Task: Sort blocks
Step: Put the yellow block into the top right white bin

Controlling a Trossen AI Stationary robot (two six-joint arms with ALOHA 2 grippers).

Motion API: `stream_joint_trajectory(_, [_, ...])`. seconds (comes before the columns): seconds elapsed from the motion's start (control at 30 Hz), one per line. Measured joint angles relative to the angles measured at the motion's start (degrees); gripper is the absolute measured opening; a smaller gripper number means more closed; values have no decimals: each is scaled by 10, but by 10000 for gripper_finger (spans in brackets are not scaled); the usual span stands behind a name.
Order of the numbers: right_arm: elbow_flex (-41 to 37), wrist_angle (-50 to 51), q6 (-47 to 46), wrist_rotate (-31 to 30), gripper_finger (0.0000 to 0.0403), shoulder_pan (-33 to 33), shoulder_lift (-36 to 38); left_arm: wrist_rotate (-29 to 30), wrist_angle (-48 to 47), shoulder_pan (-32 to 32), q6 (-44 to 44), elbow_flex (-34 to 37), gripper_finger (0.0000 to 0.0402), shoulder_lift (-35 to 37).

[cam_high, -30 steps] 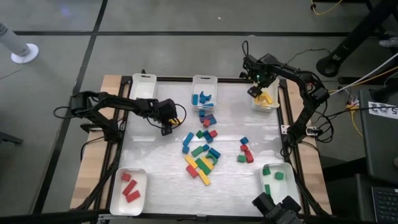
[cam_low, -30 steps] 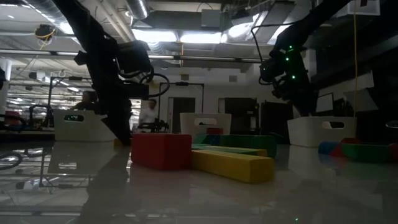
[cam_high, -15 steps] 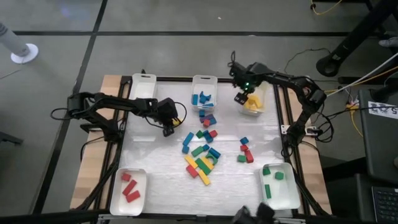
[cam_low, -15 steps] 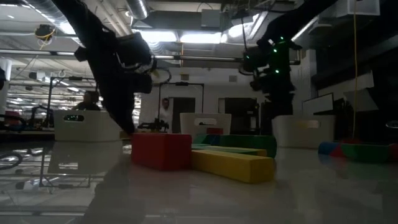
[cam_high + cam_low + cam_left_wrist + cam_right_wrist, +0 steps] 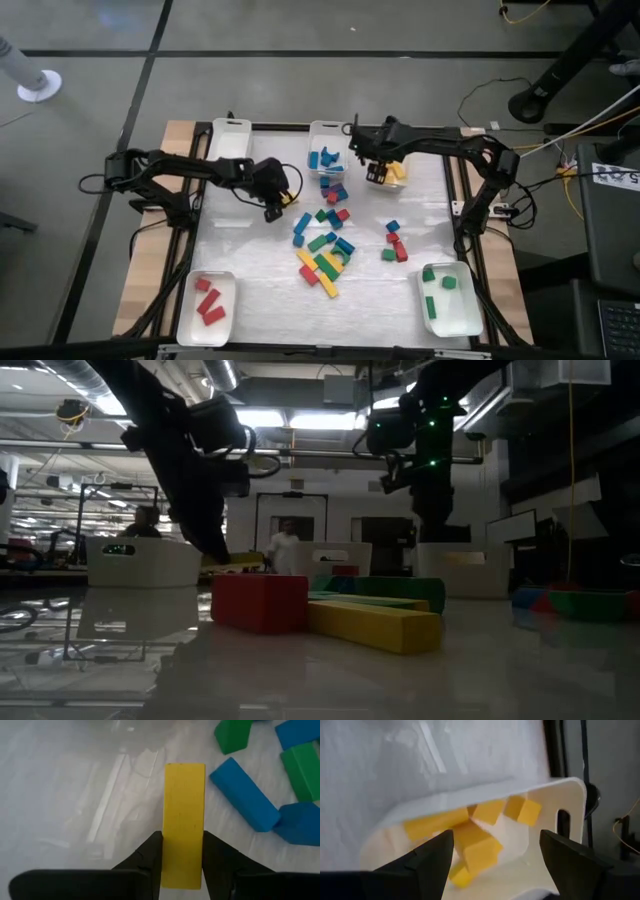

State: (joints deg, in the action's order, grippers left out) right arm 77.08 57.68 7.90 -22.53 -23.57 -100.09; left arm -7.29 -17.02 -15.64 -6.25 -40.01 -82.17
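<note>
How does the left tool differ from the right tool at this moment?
The left tool is closed on a yellow bar, while the right tool stands open and holds nothing. The left tool is over the bare table near the loose blocks; the right tool is over the tray of yellow blocks. Both have two dark fingers.

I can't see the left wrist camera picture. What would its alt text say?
The left gripper is shut on a long yellow block, its two dark fingers pressing the block's long sides above the pale table. Blue blocks and green blocks lie close by on one side.
</note>
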Motion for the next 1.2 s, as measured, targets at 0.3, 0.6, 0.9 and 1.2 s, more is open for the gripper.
stream_joint_trajectory(0.3, [4,25,-32,-74,294,5,12,2,1,15,0,0,93,0])
stream_joint_trajectory(0.6, [32,-25,-67,28,294,7,59,2,1,18,2,-1,94,0])
stream_joint_trajectory(0.9, [11,-69,-77,146,294,8,21,2,1,18,2,-1,94,0])
stream_joint_trajectory(1.2, [-67,-70,-75,68,294,-3,9,2,1,17,10,-1,94,0])
